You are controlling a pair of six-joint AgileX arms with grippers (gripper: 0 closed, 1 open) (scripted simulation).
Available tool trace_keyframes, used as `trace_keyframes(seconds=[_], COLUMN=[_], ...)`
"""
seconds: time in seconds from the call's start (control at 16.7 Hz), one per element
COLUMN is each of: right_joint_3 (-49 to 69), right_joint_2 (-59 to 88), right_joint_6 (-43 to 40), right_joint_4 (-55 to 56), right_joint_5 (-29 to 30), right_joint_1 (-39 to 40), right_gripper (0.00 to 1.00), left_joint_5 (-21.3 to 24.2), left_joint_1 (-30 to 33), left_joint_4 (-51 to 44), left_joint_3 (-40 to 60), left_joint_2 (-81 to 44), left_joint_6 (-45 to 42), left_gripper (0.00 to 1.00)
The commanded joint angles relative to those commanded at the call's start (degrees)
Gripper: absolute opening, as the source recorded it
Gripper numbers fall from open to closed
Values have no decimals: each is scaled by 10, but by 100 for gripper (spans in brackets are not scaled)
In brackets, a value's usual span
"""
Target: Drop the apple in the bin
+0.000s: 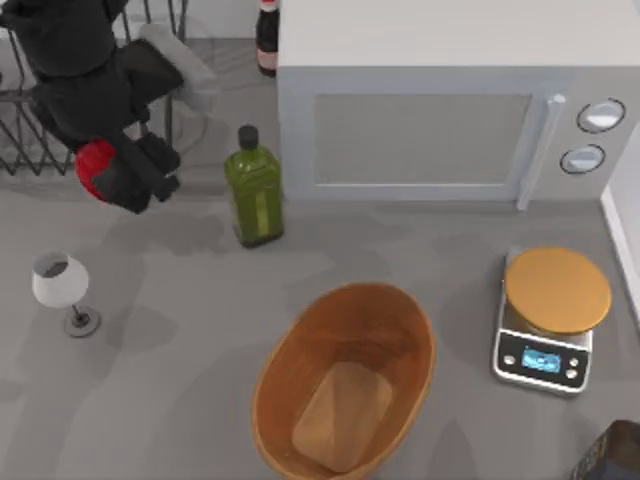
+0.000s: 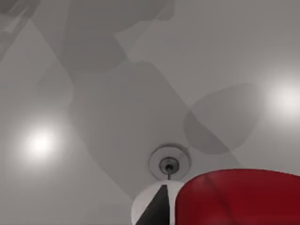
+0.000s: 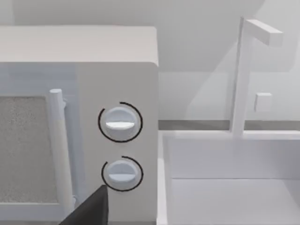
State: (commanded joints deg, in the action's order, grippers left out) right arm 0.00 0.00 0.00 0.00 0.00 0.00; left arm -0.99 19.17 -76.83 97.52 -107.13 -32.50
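The bright red apple (image 1: 92, 165) hangs above the table at the back left, with my left gripper (image 1: 118, 180) shut on it. In the left wrist view the apple (image 2: 239, 197) sits close to the camera beside one dark finger (image 2: 157, 211). The bin (image 1: 275, 365), an oval light-brown wooden basket, stands at the front centre with nothing in it, well to the right of the apple and nearer the front. My right arm (image 1: 612, 455) is parked at the front right corner; one dark finger (image 3: 89, 211) shows against the microwave.
A green bottle (image 1: 253, 185) stands just right of the apple. A wine glass (image 1: 60, 285) (image 2: 168, 164) stands at the left. A microwave (image 1: 450, 110) fills the back right, a kitchen scale (image 1: 555, 310) is at the right, and a wire rack (image 1: 20, 130) at the back left.
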Motion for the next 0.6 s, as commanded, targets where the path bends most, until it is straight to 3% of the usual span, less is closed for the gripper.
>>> trace_keyframes(seconds=[0.3, 0.6], right_joint_3=[0, 0], right_joint_2=[0, 0], right_joint_6=[0, 0], right_joint_4=[0, 0], right_joint_5=[0, 0], right_joint_1=[0, 0], right_gripper=[100, 100], left_joint_5=[-27, -44], left_joint_1=[257, 378], left_joint_4=[-24, -38], left_joint_3=[20, 21], left_joint_2=[-13, -19], left_joint_6=[-27, -41], left_gripper=[0, 0])
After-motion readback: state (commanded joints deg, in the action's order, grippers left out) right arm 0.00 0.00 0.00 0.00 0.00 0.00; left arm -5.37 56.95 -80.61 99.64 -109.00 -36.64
